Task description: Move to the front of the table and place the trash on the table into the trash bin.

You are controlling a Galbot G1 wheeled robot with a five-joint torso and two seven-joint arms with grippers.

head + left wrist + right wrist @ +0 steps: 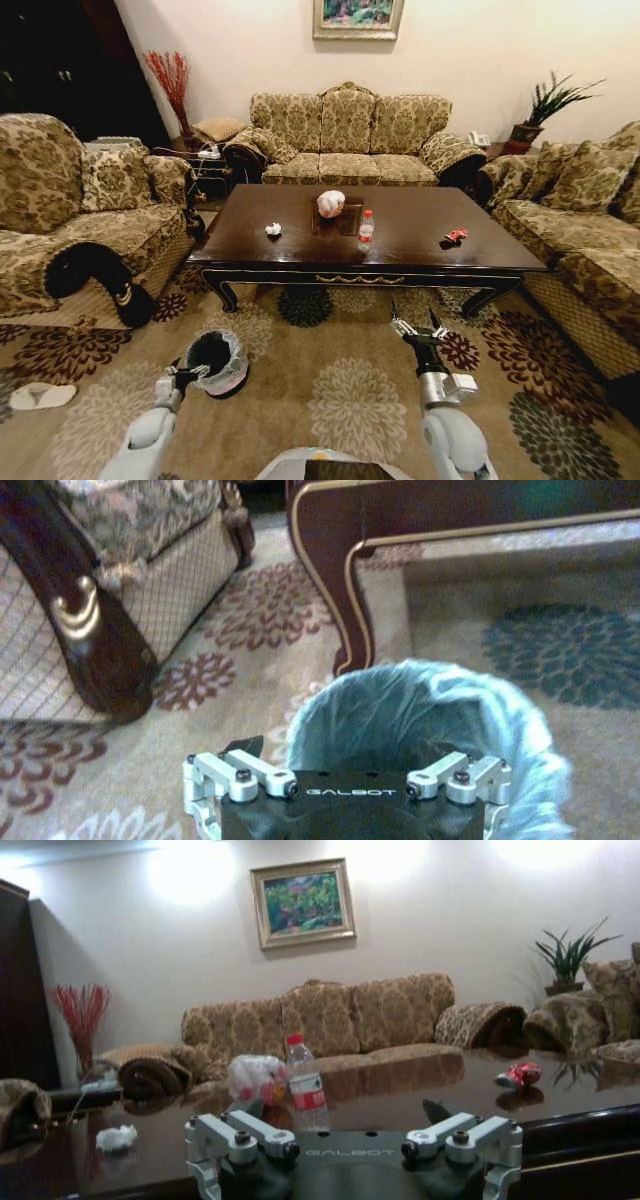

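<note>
Your dark wood coffee table (420, 235) stands on floral carpet (340, 390) among patterned sofas (345, 135); white wad (273, 229), pinkish lump (331, 203), bottle (366, 226) and red wrapper (456, 236) lie on it; the lined bin (216, 362) sits by your left gripper (185, 372); both it and the right gripper (418, 328), marked GALBOT, show fingers released.

Glossy dark brown table (400, 245), gold-floral sofas (345, 135), beige carpet (340, 395) with maroon blooms, red-capped bottle (366, 227).

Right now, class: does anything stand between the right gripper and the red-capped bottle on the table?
Nothing visible does. The right gripper hangs open over the carpet in front of the table, short of its near edge. The bottle stands upright on the tabletop beyond, with bare wood between it and that edge.
</note>
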